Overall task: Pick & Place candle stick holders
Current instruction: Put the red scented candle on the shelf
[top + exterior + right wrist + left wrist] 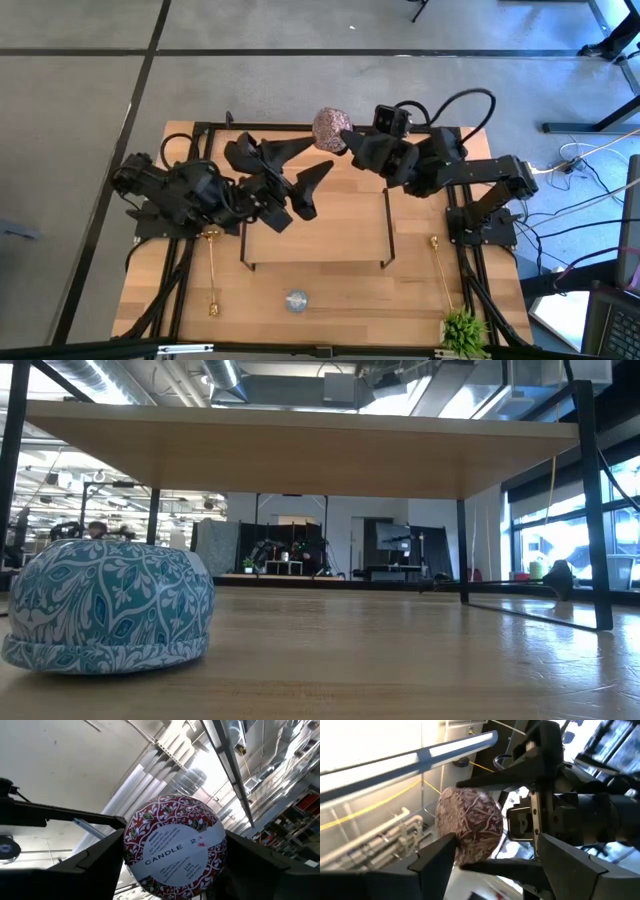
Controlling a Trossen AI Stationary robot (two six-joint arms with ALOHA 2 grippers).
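Candle round with red pattern [330, 128] is held up above the table's far edge between the right gripper [349, 141] fingers. Left gripper [300, 170] is near it, fingers spread wide and empty. Blue round [296, 300] and two gold stems [212, 270] lie on the table [330, 300].

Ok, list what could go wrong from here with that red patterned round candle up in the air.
1. The right gripper pinches the red patterned round candle by its curved sides, high above the wooden board; it could slip and drop.
2. The left gripper stands open close to it; if it moves in for a handover, its fingers might knock the candle loose or strike the right fingers.
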